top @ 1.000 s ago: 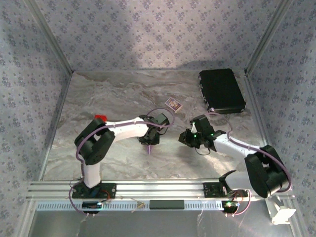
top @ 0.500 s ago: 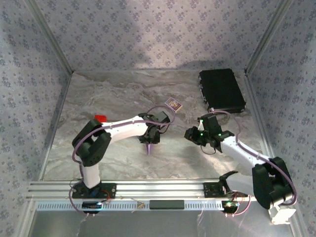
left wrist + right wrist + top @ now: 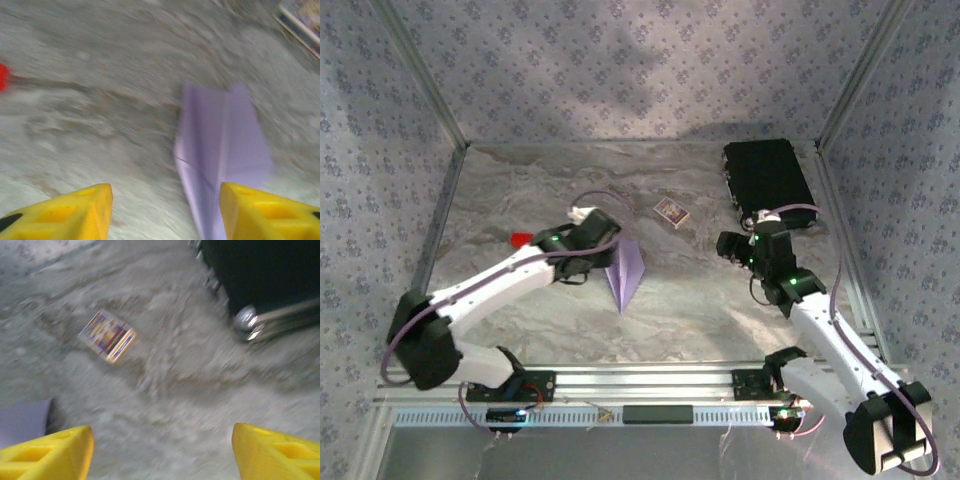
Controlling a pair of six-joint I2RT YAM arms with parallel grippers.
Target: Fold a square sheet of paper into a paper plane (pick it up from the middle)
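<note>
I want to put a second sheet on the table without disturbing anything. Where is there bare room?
Bare tabletop lies along the back wall, left of the small patterned card and beyond the red block, and between the paper plane and the front rail. The far right is crowded: black case, right gripper.

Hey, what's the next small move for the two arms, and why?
Probably just withdraw to rest: the paper plane lies folded on the table, pointed and creased, and the left gripper and right gripper are open, holding nothing.
</note>
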